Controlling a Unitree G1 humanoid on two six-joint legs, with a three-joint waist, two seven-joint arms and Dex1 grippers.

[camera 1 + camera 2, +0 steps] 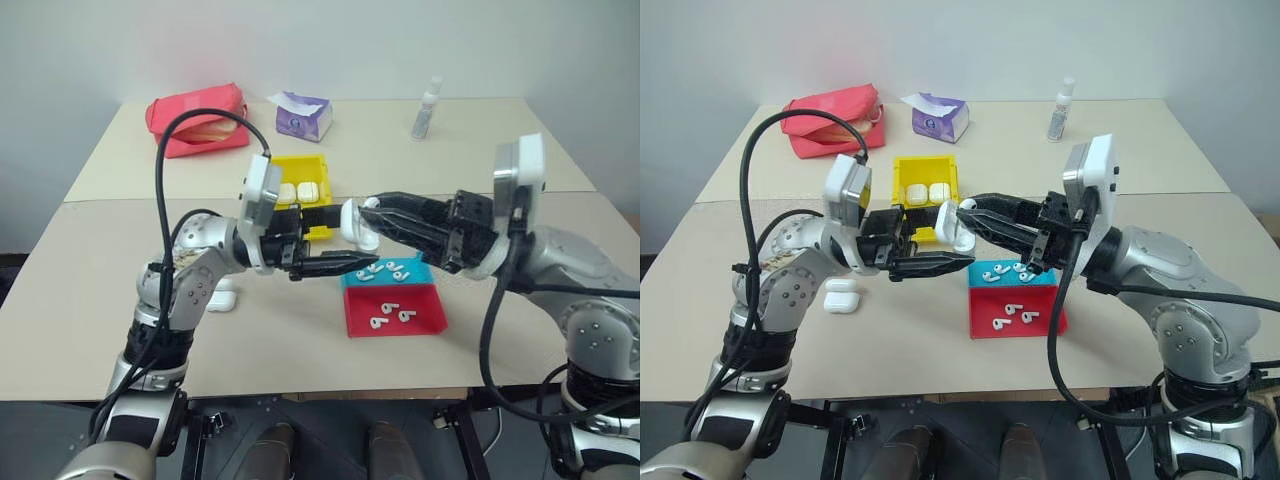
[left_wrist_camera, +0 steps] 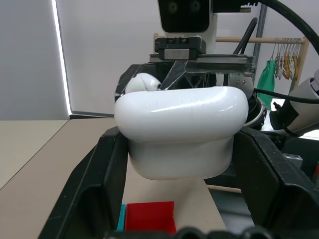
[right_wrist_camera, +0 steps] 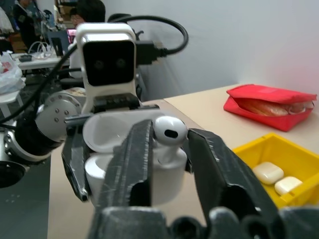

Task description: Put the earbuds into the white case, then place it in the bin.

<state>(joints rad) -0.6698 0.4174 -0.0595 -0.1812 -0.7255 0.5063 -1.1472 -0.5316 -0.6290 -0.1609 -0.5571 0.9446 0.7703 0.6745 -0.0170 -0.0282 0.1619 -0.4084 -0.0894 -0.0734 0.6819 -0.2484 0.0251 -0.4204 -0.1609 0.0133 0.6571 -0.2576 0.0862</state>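
Head views: our left gripper [image 1: 940, 264] clamps the white case [image 1: 952, 226] above the worktop [image 1: 890, 340], before the yellow bin [image 1: 902, 178] holding 2 cases.

Right wrist: our right gripper [image 3: 167, 149] fingers straddle an earbud [image 3: 169, 133] entering the open case – grip uncertain.

Left wrist: case gripped; binning remains, path open.

Glossy plastic, matt table
Case [image 2: 182, 132] and earbud [image 3: 170, 130] glossy white plastic; bin [image 1: 303, 168] smooth yellow plastic; table [image 1: 90, 300] matt beige.

Two cases [image 1: 297, 191] in bin [image 1: 322, 165]; earbud trays [image 1: 394, 300] right of it; pouch [image 1: 197, 119] behind.
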